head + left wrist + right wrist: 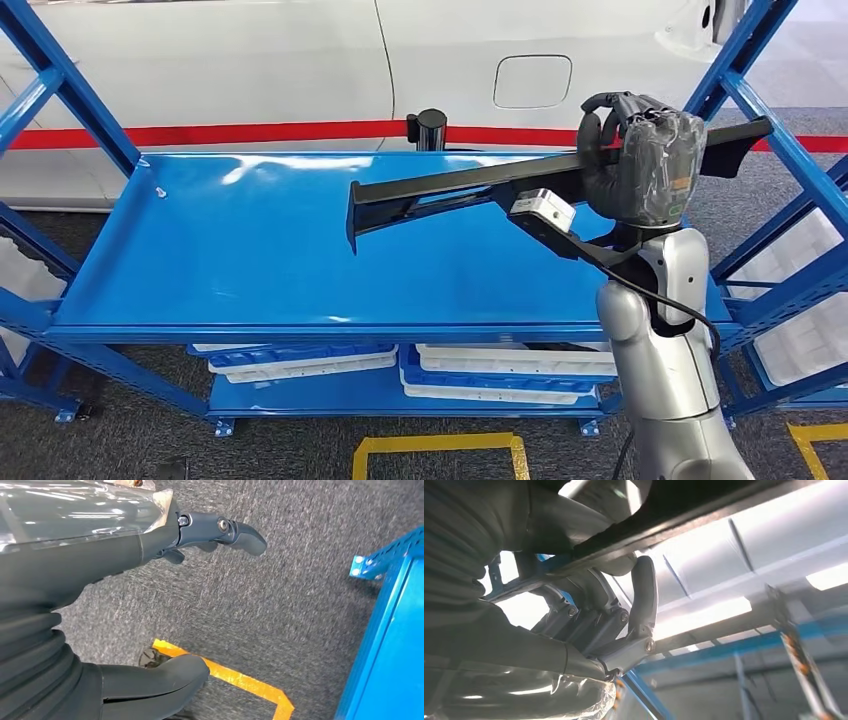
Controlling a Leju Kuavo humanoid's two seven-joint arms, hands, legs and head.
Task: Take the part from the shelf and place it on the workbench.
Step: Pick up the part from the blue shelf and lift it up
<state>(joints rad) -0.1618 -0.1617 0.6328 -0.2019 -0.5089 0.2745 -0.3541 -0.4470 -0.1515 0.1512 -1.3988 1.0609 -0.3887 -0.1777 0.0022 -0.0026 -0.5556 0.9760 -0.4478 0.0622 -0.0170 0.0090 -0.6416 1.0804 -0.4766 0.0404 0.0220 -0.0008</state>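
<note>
Shelf (250, 250): blue rack, top level bare.
Part (450, 190): long black bar, held above the shelf's right side, tilted.
Trays (510, 370): white and blue, stacked on the lower level; contents hidden.
Right hand (640, 160): fingers (644, 595) wrapped around the part.
Left hand (100, 605): over grey floor, fingers apart, holding nothing.

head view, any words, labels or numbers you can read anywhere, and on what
None can be read.
Right hand: an orange strip under its plastic wrap, too small to read.
Part: a pale tag on it, no text legible.
Shelf, white car panel: no writing shows.
</note>
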